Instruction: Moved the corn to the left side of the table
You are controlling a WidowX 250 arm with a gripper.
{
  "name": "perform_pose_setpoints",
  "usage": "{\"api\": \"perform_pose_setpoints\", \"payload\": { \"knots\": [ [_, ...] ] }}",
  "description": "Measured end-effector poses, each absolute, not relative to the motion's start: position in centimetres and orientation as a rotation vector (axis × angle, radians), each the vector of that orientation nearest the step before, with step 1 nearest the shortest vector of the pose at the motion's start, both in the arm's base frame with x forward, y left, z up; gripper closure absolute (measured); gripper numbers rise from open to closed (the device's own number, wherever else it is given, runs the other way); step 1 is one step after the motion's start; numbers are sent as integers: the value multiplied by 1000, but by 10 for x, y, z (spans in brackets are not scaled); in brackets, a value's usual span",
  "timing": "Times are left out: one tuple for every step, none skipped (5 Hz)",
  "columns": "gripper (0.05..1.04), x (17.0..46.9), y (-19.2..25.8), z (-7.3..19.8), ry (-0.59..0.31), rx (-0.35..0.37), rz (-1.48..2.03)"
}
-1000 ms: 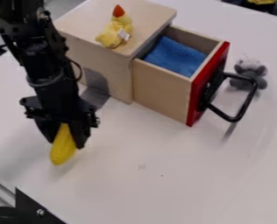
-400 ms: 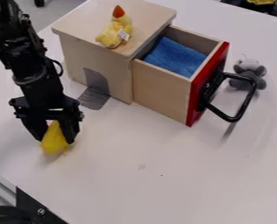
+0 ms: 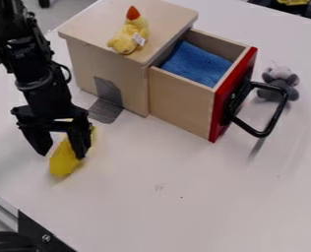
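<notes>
While the black hand (image 3: 61, 151) hangs with its fingers wide apart left of centre, the elongated yellow corn (image 3: 64, 160) lies on the smooth white bench (image 3: 184, 211) beneath it, partly behind one finger, long axis slanting from lower left to upper right. Beyond stands a pale wooden cabinet (image 3: 106, 64), its red-fronted drawer (image 3: 181, 103) holding soft blue cloth (image 3: 196, 63).

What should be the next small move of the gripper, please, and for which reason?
I would probably raise the gripper slowly, straight up. Its fingers stand apart, with a gap between one finger and the corn, and the corn appears to lie on the left part of the table. The other finger overlaps the corn in this view, so sideways motion might push it.
</notes>
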State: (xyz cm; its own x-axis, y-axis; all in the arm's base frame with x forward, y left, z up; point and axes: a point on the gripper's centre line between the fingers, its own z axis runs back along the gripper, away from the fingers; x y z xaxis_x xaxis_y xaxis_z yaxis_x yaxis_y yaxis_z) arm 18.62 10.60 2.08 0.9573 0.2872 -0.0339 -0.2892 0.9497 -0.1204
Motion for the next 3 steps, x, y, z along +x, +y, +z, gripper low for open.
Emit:
{"api": "perform_pose_setpoints", "payload": {
  "knots": [
    [84,215,94,58,-72,-64,162],
    [84,224,83,82,-114,-33,78],
    [84,225,75,90,-130,-31,21]
  ]
}}
